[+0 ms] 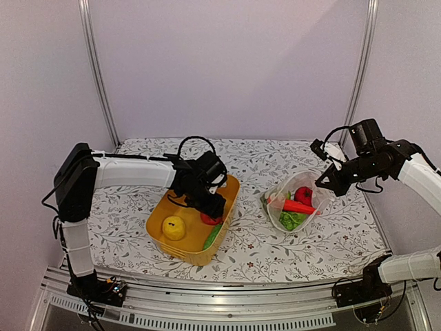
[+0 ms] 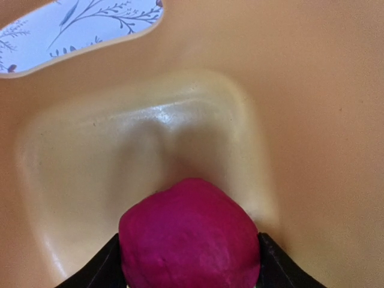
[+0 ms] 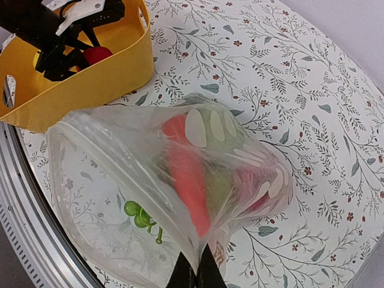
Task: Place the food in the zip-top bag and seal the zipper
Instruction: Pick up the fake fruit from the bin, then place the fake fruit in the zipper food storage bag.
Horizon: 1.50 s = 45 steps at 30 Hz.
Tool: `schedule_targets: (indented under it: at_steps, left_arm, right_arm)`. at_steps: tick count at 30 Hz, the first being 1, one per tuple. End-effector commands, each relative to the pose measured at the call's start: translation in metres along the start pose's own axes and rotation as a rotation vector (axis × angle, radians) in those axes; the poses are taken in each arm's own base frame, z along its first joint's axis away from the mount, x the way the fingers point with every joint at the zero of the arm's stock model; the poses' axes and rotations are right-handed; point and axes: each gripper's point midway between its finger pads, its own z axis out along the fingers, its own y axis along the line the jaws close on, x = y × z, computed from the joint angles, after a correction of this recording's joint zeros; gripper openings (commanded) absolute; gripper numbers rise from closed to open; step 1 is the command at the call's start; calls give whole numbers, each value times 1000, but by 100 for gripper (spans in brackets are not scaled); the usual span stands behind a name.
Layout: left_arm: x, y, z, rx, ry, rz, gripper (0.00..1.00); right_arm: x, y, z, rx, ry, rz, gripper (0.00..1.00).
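Yellow basket (image 1: 233, 187) at 9 o'clock on the desk (image 1: 331, 238) holds a yellow fruit (image 1: 173, 227) at its 8 o'clock, a green piece (image 1: 213, 236) at 5, and a red fruit (image 2: 189, 237) at 3. The left tool (image 1: 208, 209) pinches the red fruit from both sides. Zip-top bag (image 3: 120, 150) at 3 o'clock on the desk holds a red chili (image 3: 189, 180), red round fruit (image 1: 303, 195), leafy greens (image 1: 292, 221) and green grapes (image 3: 137, 211); right tool (image 3: 195, 273) is pressed together, pinching the bag's plastic at its 3 o'clock edge.

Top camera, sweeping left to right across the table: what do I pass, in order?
basket, its left wall → yellow fruit → red fruit → bag with food inside. The green piece in the basket overlaps the red fruit, so it is left out of the order.
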Motion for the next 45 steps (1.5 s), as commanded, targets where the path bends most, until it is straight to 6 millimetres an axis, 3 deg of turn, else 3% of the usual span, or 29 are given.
schedule_targets:
  at_steps: [1, 7, 12, 16, 20, 22, 24, 30, 40, 45]
  left_arm:
    - [-4, 4, -11, -45, 1, 13, 62]
    - [-41, 0, -71, -86, -141, 24, 54]
    - [-83, -40, -135, -44, -360, 81, 51]
    - [-104, -97, -176, 44, -527, 164, 48]
    - [-106, -180, -215, 209, -700, 332, 48]
    - [-101, -212, -225, 274, -766, 412, 49]
    - [-99, -232, -223, 317, -791, 446, 49]
    - [-105, -250, -187, 299, -767, 462, 48]
    - [-119, -247, -134, 162, -751, 489, 47]
    - [-134, -236, -108, 75, -769, 485, 50]
  right_arm:
    - [1, 0, -2, -1, 1, 2, 0]
    - [-5, 1, -8, -2, -6, -4, 0]
    - [-5, 4, -11, -14, -6, -6, 0]
    - [-5, 8, -11, -37, -8, -6, 0]
    - [-6, 10, -9, -52, -8, -3, 0]
    - [-8, 11, -10, -62, -10, -1, 0]
    - [-10, 13, -10, -78, -10, 3, 0]
    - [-17, 20, -17, -119, -17, 11, 0]
    - [-14, 29, -21, -157, -8, 21, 0]
    - [-13, 30, -21, -166, -7, 33, 0]
